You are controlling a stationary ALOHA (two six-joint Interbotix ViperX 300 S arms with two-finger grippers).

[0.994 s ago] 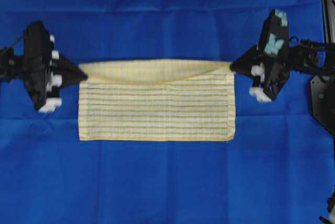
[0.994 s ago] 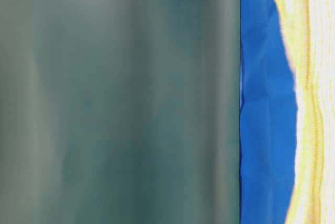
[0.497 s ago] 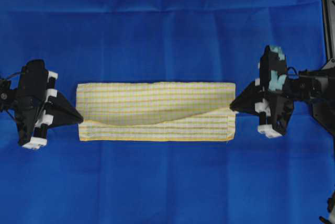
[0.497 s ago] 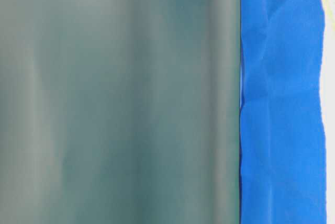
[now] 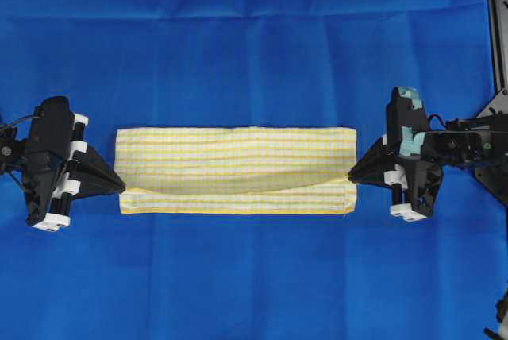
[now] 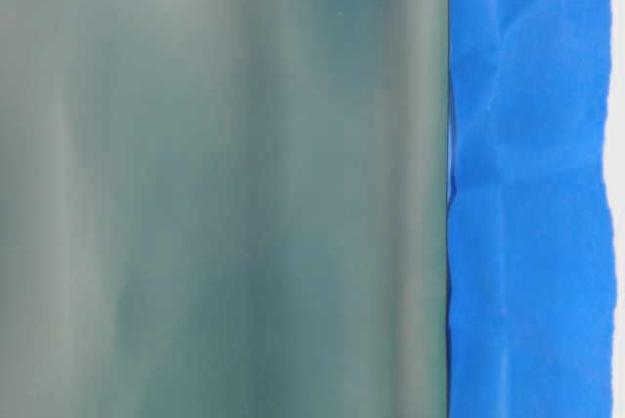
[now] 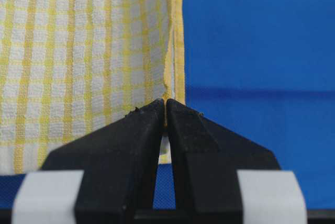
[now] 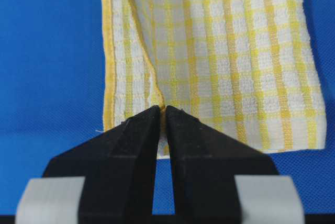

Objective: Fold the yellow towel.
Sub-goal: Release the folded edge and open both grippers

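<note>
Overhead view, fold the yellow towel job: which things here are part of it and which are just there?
Part of the job:
- thin white cloth with yellow checks, the yellow towel, folded over, lower strip uncovered
- left gripper, shut on the towel's left end
- right gripper, shut on its right end

Just there:
- large plain blue sheet beneath everything
- blurred grey-green surface filling the table-level view

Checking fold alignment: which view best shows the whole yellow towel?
The overhead view: the yellow towel lies whole on the blue sheet, folded layer short of the near hem. Each wrist view shows only one pinched end. The table-level view shows only a pale sliver at its right edge.
</note>
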